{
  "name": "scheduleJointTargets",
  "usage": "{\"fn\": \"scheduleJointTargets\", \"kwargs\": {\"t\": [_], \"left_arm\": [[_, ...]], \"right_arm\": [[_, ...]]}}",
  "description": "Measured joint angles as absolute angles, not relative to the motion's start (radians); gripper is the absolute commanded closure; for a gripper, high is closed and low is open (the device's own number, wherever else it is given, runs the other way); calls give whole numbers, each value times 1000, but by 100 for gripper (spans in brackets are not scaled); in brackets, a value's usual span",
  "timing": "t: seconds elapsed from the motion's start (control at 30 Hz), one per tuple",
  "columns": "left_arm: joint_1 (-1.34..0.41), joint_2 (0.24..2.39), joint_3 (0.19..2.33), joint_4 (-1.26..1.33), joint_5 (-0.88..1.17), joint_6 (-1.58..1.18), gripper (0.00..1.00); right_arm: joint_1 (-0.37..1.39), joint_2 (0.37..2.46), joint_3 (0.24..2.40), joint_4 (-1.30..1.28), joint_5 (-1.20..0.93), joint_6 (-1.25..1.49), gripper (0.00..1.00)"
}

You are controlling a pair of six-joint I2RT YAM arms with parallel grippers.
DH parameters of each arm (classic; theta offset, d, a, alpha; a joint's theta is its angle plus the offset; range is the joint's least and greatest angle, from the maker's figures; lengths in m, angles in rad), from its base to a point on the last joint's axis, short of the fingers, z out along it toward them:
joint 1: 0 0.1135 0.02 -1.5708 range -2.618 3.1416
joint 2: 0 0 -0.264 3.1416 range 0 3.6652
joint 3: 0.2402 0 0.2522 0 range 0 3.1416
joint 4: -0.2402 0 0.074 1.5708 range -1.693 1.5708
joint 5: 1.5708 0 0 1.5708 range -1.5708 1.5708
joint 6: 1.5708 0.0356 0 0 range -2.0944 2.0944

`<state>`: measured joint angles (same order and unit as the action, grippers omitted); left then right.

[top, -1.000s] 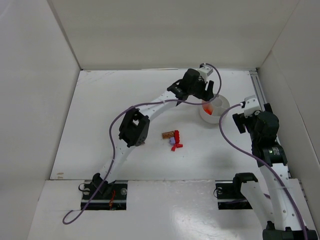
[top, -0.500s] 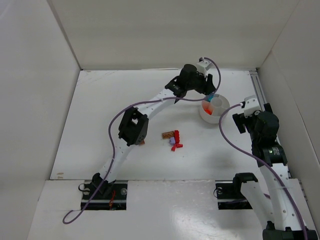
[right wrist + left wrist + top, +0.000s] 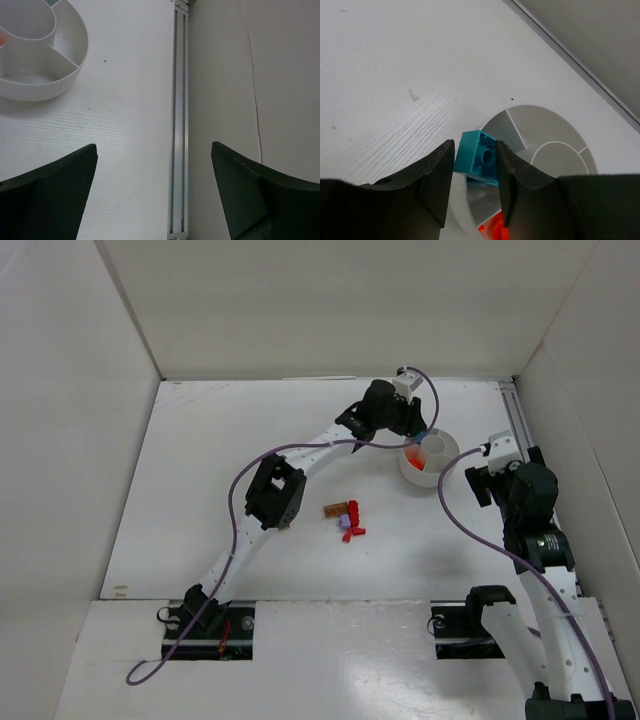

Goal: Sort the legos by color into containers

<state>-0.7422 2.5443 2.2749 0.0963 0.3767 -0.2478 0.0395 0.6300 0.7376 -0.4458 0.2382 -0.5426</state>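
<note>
Left hand (image 3: 474,172) is pinching small teal plastic brick (image 3: 479,159) over round white divided bowl's (image 3: 545,125) 11 o'clock rim, probably lining up an empty compartment. Right hand (image 3: 153,150) is gaping wide.

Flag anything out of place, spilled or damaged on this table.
Nothing stands out. The left hand grips a teal brick at the divided bowl's rim. Orange pieces lie inside it, and most of the unsorted legos sit in one small cluster on the table. Only a tiny scuff marks it.
</note>
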Motion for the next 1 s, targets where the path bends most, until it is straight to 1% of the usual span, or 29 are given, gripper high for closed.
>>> {"fn": "scheduleJointTargets", "kwargs": {"t": [0.1, 0.3, 0.33, 0.4, 0.47, 0.57, 0.77, 1.0], "left_arm": [[-740, 2549, 2275, 97, 377, -251, 69], [-739, 2547, 2258, 136, 380, -254, 79], [-738, 2541, 2244, 147, 382, -255, 79], [-738, 2522, 2212, 158, 384, -255, 83], [-737, 2496, 2170, 167, 386, -256, 85], [-738, 2460, 2115, 173, 385, -251, 90], [-738, 2363, 1972, 191, 388, -233, 90], [-745, 2326, 1932, 194, 388, -201, 91]], "right_arm": [[39, 630, 738, -446, 238, -543, 0], [39, 630, 738, -445, 236, -543, 0], [39, 630, 738, -445, 236, -543, 0], [39, 630, 738, -445, 236, -543, 0], [39, 630, 738, -444, 236, -543, 0], [39, 630, 738, -443, 233, -543, 0], [39, 630, 738, -441, 227, -546, 0], [39, 626, 738, -440, 221, -546, 0]]}}
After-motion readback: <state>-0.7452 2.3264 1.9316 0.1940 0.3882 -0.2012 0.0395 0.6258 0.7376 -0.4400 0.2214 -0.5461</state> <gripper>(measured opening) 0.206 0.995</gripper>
